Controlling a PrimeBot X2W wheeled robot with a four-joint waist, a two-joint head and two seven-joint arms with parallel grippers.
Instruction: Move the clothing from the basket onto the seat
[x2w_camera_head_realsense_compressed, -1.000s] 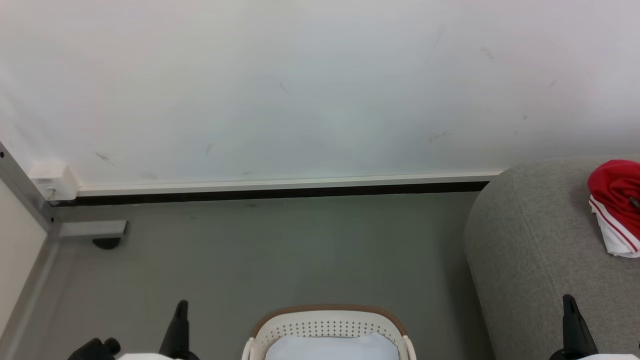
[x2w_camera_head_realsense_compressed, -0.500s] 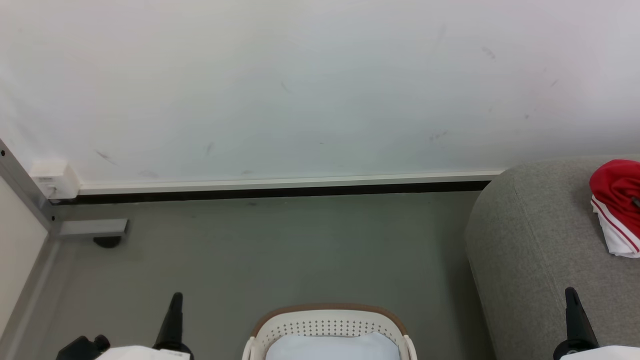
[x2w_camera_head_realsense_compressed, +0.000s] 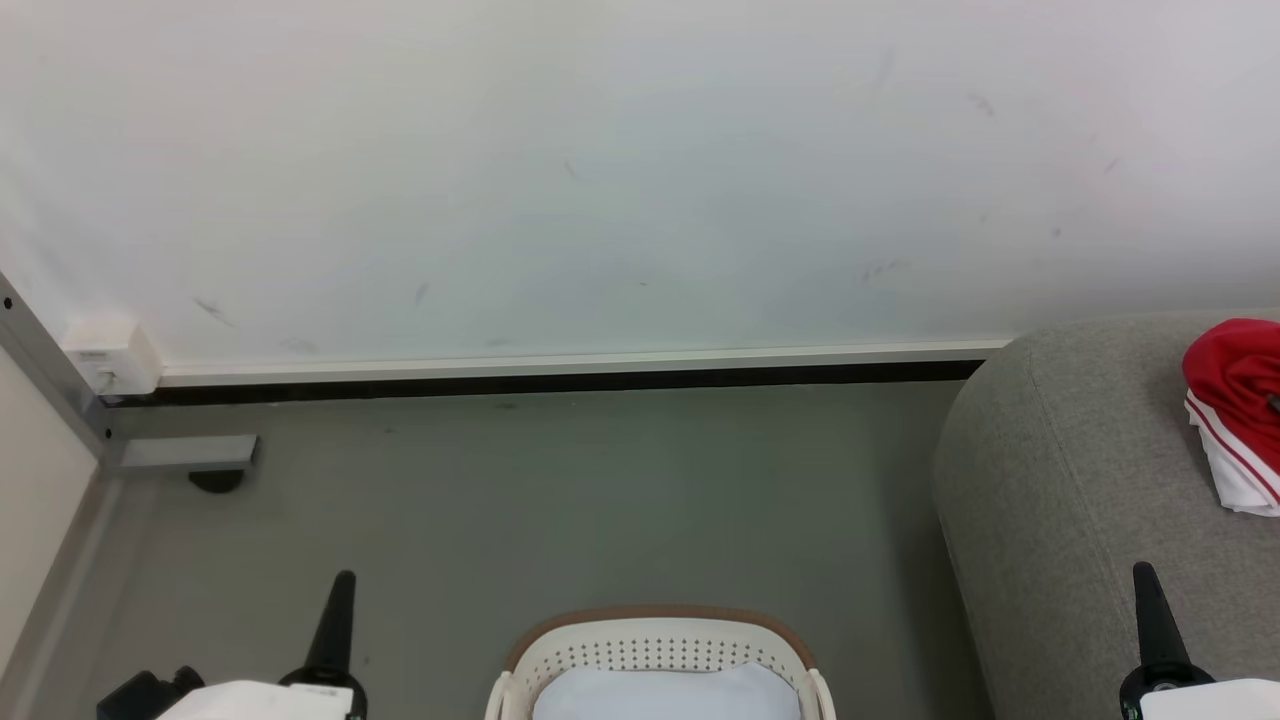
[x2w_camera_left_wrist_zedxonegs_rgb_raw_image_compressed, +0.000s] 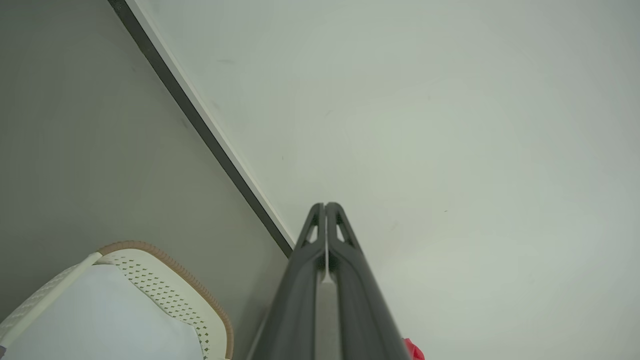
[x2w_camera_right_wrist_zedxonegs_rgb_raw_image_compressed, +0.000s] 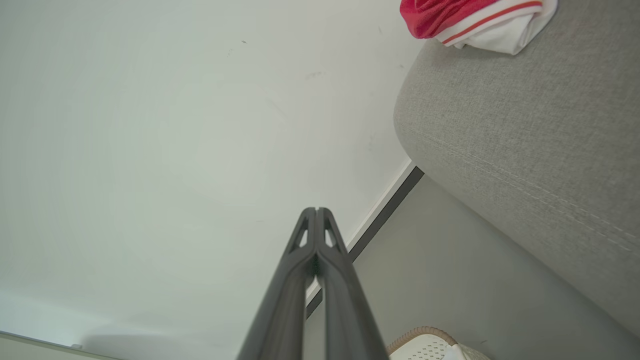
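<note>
The white perforated basket (x2w_camera_head_realsense_compressed: 655, 655) with a brown rim stands at the bottom centre of the head view, also seen as the basket (x2w_camera_left_wrist_zedxonegs_rgb_raw_image_compressed: 170, 295) in the left wrist view. Inside it lies only a pale white-blue pad (x2w_camera_head_realsense_compressed: 665, 695). A red garment with white stripe trim (x2w_camera_head_realsense_compressed: 1235, 405) lies on the light-grey sofa (x2w_camera_head_realsense_compressed: 1060, 500) at the right, and the right wrist view shows the same garment (x2w_camera_right_wrist_zedxonegs_rgb_raw_image_compressed: 475, 20). My left gripper (x2w_camera_head_realsense_compressed: 335, 600) rises at the lower left, shut and empty. My right gripper (x2w_camera_head_realsense_compressed: 1150, 600) rises at the lower right over the sofa, also shut and empty.
A white wall with a pale skirting board (x2w_camera_head_realsense_compressed: 560, 362) runs across the back. Grey floor (x2w_camera_head_realsense_compressed: 560, 500) lies between wall and basket. A metal frame leg with a foot (x2w_camera_head_realsense_compressed: 190, 460) stands at the left, beside a white box (x2w_camera_head_realsense_compressed: 110, 355).
Both grippers have risen a little in the head view; the left one has also drifted slightly left. Basket, sofa and garment have stayed put.
</note>
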